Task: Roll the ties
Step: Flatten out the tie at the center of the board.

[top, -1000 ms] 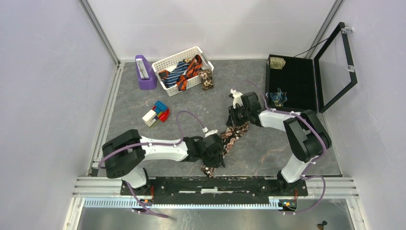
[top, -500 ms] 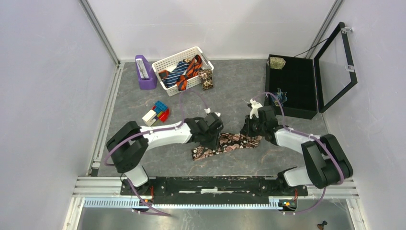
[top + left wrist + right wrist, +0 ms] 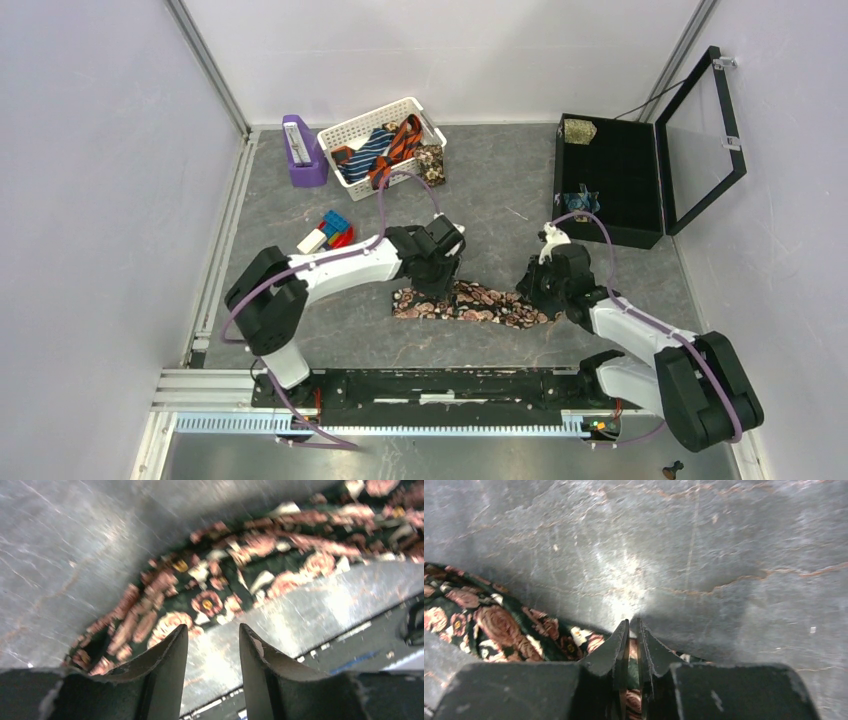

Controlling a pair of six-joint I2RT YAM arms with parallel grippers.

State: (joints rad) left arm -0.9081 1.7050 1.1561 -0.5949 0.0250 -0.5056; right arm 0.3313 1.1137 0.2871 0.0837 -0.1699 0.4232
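The floral tie (image 3: 470, 300) is lying flat and stretched left to right across the middle of the table (image 3: 480, 200), nearer the near edge than the far one. The left claw (image 3: 440, 283) is hovering over the tie's left end. In its own view its fingers (image 3: 170, 650) are standing apart with nothing between them, and the tie's near edge is running just beyond the tips. The right claw (image 3: 532, 297) is sitting at the tie's right end, its fingers (image 3: 621, 635) pressing together on a slip of the cloth.

Bare tabletop is lying open on the far side of the tie. Beyond it at the far edge, a white basket (image 3: 345, 128) is holding striped ties (image 3: 380, 150). Toy blocks (image 3: 325, 238) are sitting to the left, well apart from the tie. An open black case (image 3: 620, 170) is standing at far right.
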